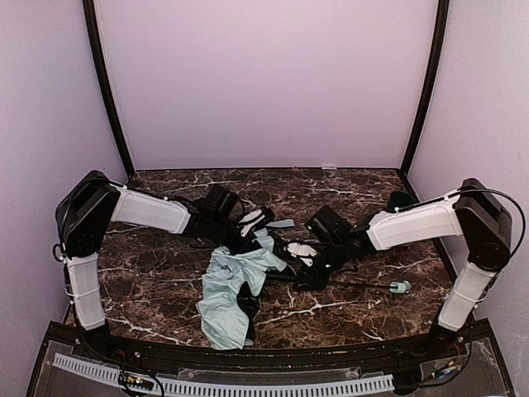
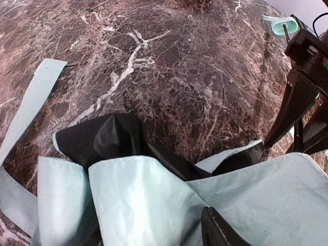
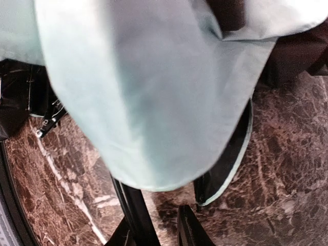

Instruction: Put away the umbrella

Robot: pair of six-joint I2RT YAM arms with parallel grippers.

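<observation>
My left gripper (image 1: 250, 230) and right gripper (image 1: 299, 253) meet over the umbrella (image 1: 225, 304), crumpled mid-way along the table (image 1: 157, 281), handle (image 1: 399, 287) out right; draping fabric hides my fingers, so perhaps pinching, I cannot tell

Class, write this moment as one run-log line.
umbrella: crumpled, centre | handle: right side | left pincer: at umbrella, grip unclear | right pincer: at umbrella, grip unclear | status: not stowed
</observation>
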